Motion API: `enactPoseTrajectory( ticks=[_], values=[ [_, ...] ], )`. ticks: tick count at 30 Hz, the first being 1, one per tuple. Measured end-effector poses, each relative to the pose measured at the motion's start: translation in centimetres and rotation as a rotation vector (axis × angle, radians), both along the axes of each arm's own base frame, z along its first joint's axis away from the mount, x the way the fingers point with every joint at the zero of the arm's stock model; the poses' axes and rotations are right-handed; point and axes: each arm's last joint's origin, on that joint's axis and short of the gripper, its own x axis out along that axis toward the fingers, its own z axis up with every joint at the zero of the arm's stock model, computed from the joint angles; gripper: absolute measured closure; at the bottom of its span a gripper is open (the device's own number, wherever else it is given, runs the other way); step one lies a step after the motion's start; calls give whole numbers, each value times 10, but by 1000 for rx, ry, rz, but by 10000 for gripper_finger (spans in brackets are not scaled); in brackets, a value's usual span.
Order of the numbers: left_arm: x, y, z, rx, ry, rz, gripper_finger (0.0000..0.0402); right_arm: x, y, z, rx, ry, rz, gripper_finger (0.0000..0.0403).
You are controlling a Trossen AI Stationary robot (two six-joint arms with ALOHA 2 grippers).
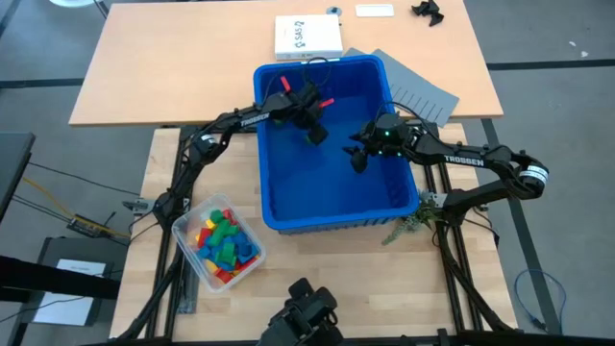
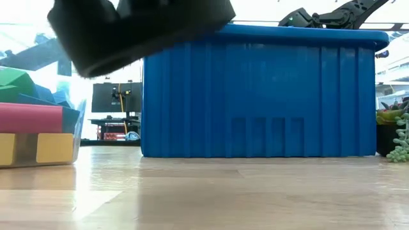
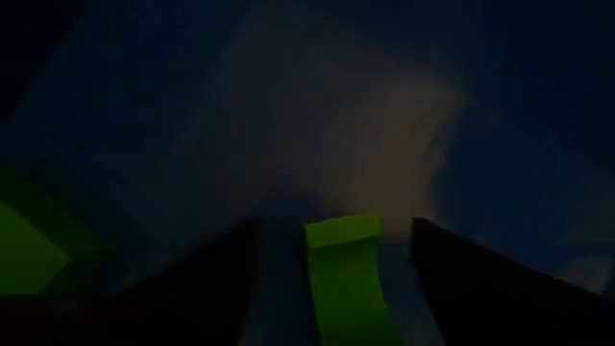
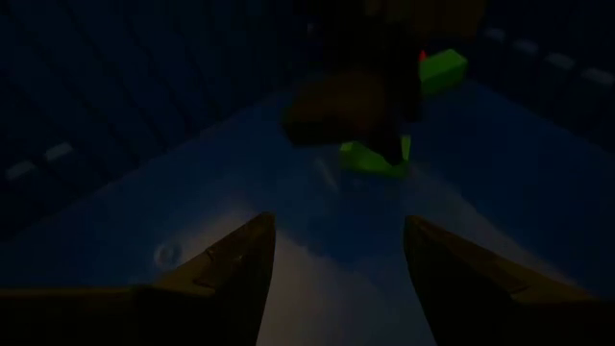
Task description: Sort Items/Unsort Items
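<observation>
A clear tub (image 1: 219,242) at the near left of the table (image 1: 317,264) holds a heap of red, yellow, green and blue blocks (image 1: 223,240); the low view shows a red and a yellow block pressed against its wall. Beyond it stands the large blue bin (image 1: 332,219). Inside, the left gripper (image 1: 315,131) hangs low over the bin floor with its fingers (image 3: 202,279) apart and a green block (image 3: 344,259) lying between them, not clearly clamped; a second green block (image 3: 24,245) lies off to one side. The right gripper (image 1: 357,159) is also inside the bin, nearer its right wall, fingers (image 4: 231,264) spread and holding nothing. Behind the bin lie grey divider sheets (image 1: 423,93) and a white box (image 1: 307,37).
</observation>
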Motion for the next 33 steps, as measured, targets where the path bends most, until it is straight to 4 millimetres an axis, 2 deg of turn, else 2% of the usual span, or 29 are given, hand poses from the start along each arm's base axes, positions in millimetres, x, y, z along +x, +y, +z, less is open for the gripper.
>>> enactPoseTrajectory(
  ticks=[3,6,15,21,29,33],
  values=[
    [0,0,-6,-10,-12,-1,95,0,0,0,2,4,0,174],
    [-2,-2,-15,-33,-5,-13,82,0,0,0,2,4,0,174],
    [-9,7,-21,-75,-39,4,102,0,0,0,0,4,1,174],
    [-19,1,-24,-132,79,4,118,0,0,-1,2,6,1,174],
    [-15,-6,-20,-211,58,-42,119,0,0,-1,4,10,1,174],
    [-16,-13,-21,-186,134,-79,119,-1,1,-2,10,19,1,174]
  ],
)
